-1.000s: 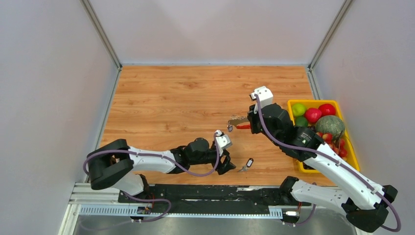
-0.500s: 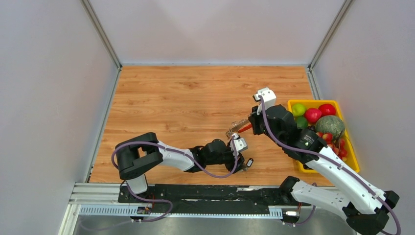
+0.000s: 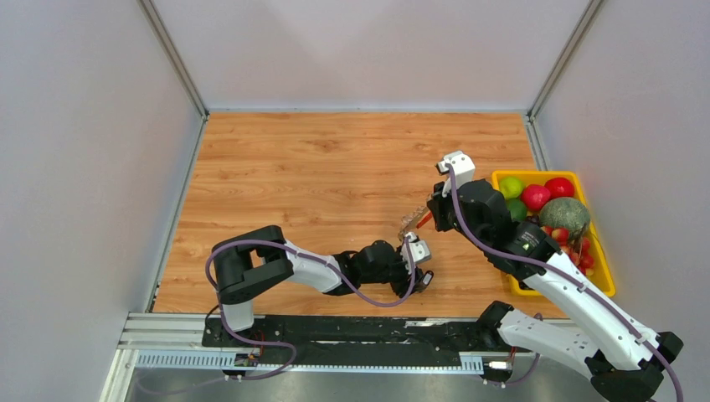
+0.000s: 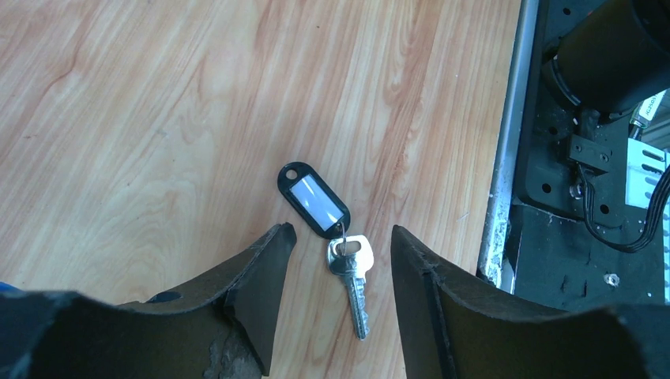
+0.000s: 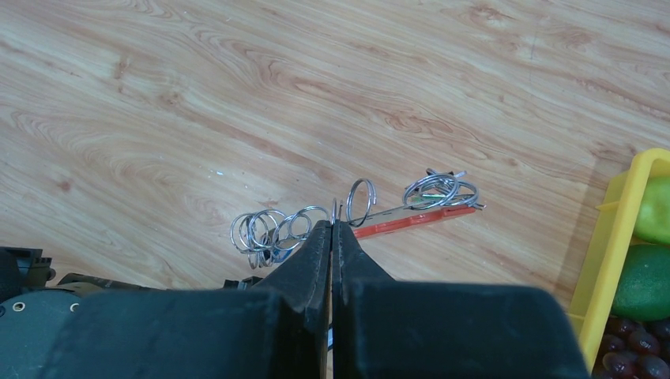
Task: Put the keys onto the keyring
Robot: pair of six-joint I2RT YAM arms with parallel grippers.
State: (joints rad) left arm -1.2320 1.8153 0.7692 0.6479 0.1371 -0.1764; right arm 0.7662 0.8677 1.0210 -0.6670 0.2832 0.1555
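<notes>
Two arms of mine are in view, the left low over the wooden table (image 3: 318, 167), the right well above it. My left arm lies stretched along the near edge, reaching right. My left gripper (image 4: 341, 237) is down near the front edge, right of centre, with its jaws apart and nothing clamped.

In the left wrist view one finger sits on each side of one key (image 4: 357, 284). It's a silver key, flat on the wood, blade pointing back toward the camera. Its head sits between the two fingertips and looks clear of both. A black tag (image 4: 314, 200) with a white insert is joined to the key head by a small ring. The tag lies just beyond the fingertips, slanting up-left. The table's metal edge and black base parts are just right of the key.

My right gripper (image 3: 429, 216) is just beyond the left one and slightly right, with its fingers pressed together. It's clamped on the keyring (image 5: 395, 222). In the right wrist view a coil of silvery rings sits left of the tips, one ring stands upright at the tips, and a red strip with more rings lies to the right. The keyring clears the wood.

At far right a yellow basket (image 3: 536, 173) holds green and red fruit, with my right arm passing over its near corner
</notes>
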